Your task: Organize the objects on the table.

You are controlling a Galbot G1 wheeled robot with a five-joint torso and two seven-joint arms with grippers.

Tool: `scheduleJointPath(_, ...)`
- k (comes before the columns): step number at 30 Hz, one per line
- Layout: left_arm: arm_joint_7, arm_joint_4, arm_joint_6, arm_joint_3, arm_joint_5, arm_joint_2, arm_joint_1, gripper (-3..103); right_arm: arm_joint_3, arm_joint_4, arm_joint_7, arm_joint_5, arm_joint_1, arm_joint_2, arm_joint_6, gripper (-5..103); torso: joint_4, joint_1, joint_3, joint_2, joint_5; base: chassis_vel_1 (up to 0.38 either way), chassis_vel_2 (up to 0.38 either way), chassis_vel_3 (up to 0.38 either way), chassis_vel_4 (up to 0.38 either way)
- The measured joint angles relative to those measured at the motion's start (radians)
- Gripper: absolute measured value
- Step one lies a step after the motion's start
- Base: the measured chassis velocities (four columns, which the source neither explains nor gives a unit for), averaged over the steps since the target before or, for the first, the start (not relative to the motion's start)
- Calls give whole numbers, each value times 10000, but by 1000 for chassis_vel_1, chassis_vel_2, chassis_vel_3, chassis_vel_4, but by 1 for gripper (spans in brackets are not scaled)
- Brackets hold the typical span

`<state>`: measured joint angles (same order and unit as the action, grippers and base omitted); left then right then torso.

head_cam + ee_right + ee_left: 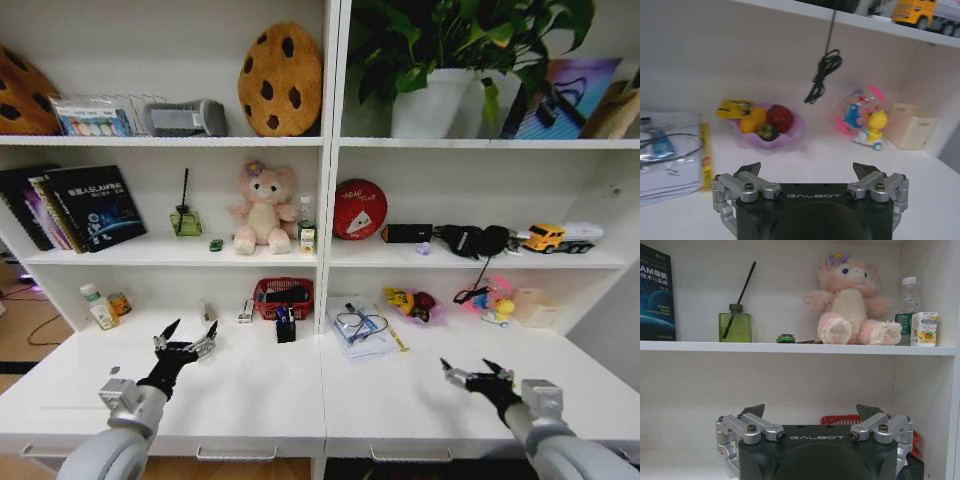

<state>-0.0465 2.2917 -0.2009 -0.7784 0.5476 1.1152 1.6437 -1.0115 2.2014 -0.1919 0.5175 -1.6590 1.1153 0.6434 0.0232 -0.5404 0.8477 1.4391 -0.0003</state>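
Left arm: reaching forward from the lower left of the head view, forearm angled up and inward, grey elbow casing low, black wrist above it.
Left gripper (192,331): fingers spread wide apart, tips pointing up and away from the robot, nothing between them.
Left fingers (756,410): dark tips on silver linkages, well apart on either side of the black body.
Right arm: coming in from the lower right of the head view, forearm angled inward and forward, lower than the left.
Right gripper (470,367): fingers parted wide, holding nothing.
Right fingers (863,170): dark tips set well apart, silver linkages splayed.
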Motion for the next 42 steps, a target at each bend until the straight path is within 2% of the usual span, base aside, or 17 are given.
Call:
scheduleJointPath(1, 0, 0, 0, 0, 0, 0, 0, 100, 0, 0, 0, 0, 0, 0, 0, 100, 0, 0, 0, 0, 0, 0, 0, 0, 0)
scheduleJointPath(5, 0, 0, 1, 0, 0, 0, 0, 100, 389, -1906, -1190, -146, 972, -57, -261, 100, 0, 0, -1, 0, 6, 0, 0, 0, 0)
scheduleJointPath(6, 0, 0, 1, 0, 0, 0, 0, 100, 389, -1906, -1190, -146, 972, -57, -261, 100, 0, 0, -1, 0, 6, 0, 0, 0, 0)
scheduleJointPath(7, -1, 0, 0, 0, 0, -1, 0, 100, 568, -2546, -1718, -170, 1298, -50, -363, 100, -1, 0, 0, 0, 8, 0, 0, 0, 0)
scheduleJointPath(8, -1, 0, 0, 0, 0, -1, 0, 100, 568, -2546, -1718, -170, 1298, -50, -363, 100, -1, 0, 0, 0, 8, 0, 0, 0, 0)
scheduleJointPath(10, 0, 0, 1, 0, 0, 0, 0, 100, 744, -3249, -2299, -214, 1660, 46, -582, 100, 0, 1, 0, -1, 6, 0, 0, 0, 0)
scheduleJointPath(16, 0, 0, 0, 0, 0, 0, 0, 100, 871, -3956, -2436, -320, 2044, 141, -988, 100, -1, 2, -1, 1, 3, 0, 0, 0, 0)
scheduleJointPath(20, 0, 0, 0, 0, 0, 0, 0, 100, 884, -4252, -2077, -468, 2138, 261, -1298, 100, 0, 2, -1, 1, 3, 0, 0, 0, 0)
scheduleJointPath(22, 0, 0, 1, 0, 0, 0, 0, 100, 889, -4264, -1966, -482, 2109, 396, -1358, 87, -1, 2, -1, 1, 2, 0, 0, 0, 0)
scheduleJointPath(24, 0, 0, 0, -1, 0, 0, 0, 100, 892, -4264, -1946, -485, 2097, 433, -1378, 87, 0, 2, -1, 1, 3, 0, 0, 0, 0)
scheduleJointPath(29, 0, 0, 0, 0, 0, 0, 0, 100, 900, -4277, -1809, -689, 2059, 506, -1548, 65, 0, 2, -1, 1, 2, 0, 0, 0, 0)
scheduleJointPath(30, 0, 0, 0, 0, 0, 0, 0, 100, 900, -4277, -1809, -689, 2059, 506, -1548, 65, 0, 2, -1, 1, 2, 0, 0, 0, 0)
scheduleJointPath(35, 0, 0, 0, 0, 0, 0, 0, 100, 899, -4315, -1519, -1005, 2061, 457, -1683, 44, -1, 2, -1, 1, 2, 0, 0, 0, 0)
scheduleJointPath(36, 0, 0, 0, 0, 0, 0, 0, 100, 899, -4315, -1519, -1005, 2061, 457, -1683, 44, -1, 2, -1, 1, 2, 0, 0, 0, 0)
scheduleJointPath(38, 0, 0, 0, 0, 0, 0, 0, 100, 916, -4257, -1469, -943, 2051, 485, -1643, 33, 0, 2, -2, 1, 2, 0, 0, 0, 0)
scheduleJointPath(39, 0, 0, 0, 0, 0, 0, 0, 100, 916, -4257, -1469, -943, 2051, 485, -1643, 33, 0, 2, -2, 1, 2, 0, 0, 0, 0)
scheduleJointPath(42, 0, -1, 0, 0, 0, 0, 0, 100, 946, -4226, -1452, -941, 2046, 530, -1611, 22, 0, 2, -2, 1, 3, 0, 0, 0, 0)
